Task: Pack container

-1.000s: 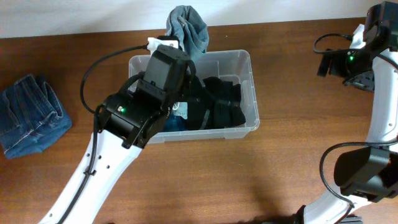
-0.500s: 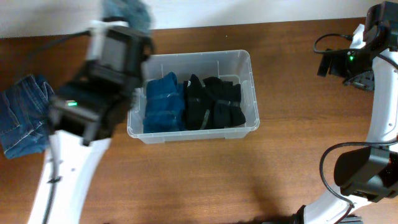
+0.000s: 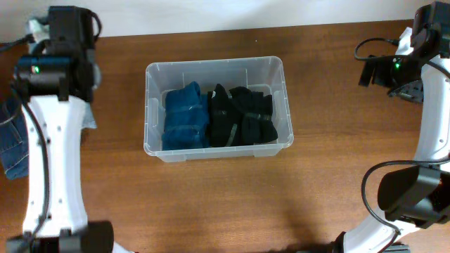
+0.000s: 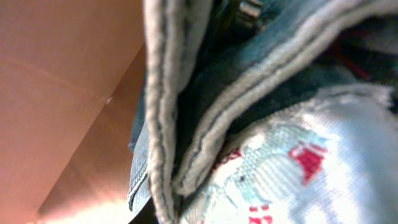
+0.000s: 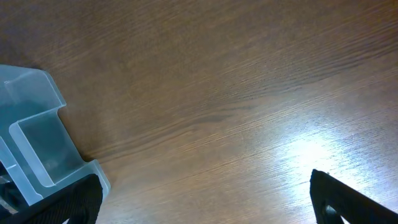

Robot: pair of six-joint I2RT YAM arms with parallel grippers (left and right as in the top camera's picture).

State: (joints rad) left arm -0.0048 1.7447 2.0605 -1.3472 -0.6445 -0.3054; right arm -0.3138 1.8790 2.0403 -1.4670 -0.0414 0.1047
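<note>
Left gripper (image 3: 67, 28), jaws unreadable, is carrying jeans (image 4: 186, 93) at container's (image 3: 214, 63) nine o'clock, high above the table; right gripper (image 5: 208, 204) is gaping.

The setting is a robotics lab test bench. A white jointed left arm (image 3: 49, 161) and right arm (image 3: 430, 140), trailing exposed black cables (image 3: 363, 186), are stationed at a wooden desk (image 3: 211, 204) against a plain pale wall (image 3: 211, 14). A clear container (image 3: 214, 65) of folded clothes (image 3: 186, 116) stands on the desk as work material.
</note>
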